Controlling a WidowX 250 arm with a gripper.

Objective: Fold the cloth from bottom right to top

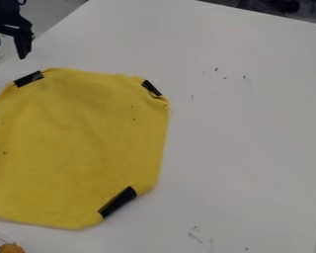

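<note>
At the upper left corner of the camera view hangs the black gripper (pixel 9 49), its two fingers spread apart with nothing between them. It is above and left of the cloth's top edge, not touching it. The yellow cloth (pixel 81 143) lies spread out on the left half of the white table, its left side cut off by the view's edge. Black tape marks its top left corner, top right corner and bottom right corner. The black bottom right corner piece (pixel 117 202) lies flat at a slant.
The white table (pixel 246 133) extends to the right, with small dark marks on its surface. An orange-yellow object (pixel 12 248) is at the bottom left edge, beside something transparent. Dark items lie beyond the table's far edge at the top right.
</note>
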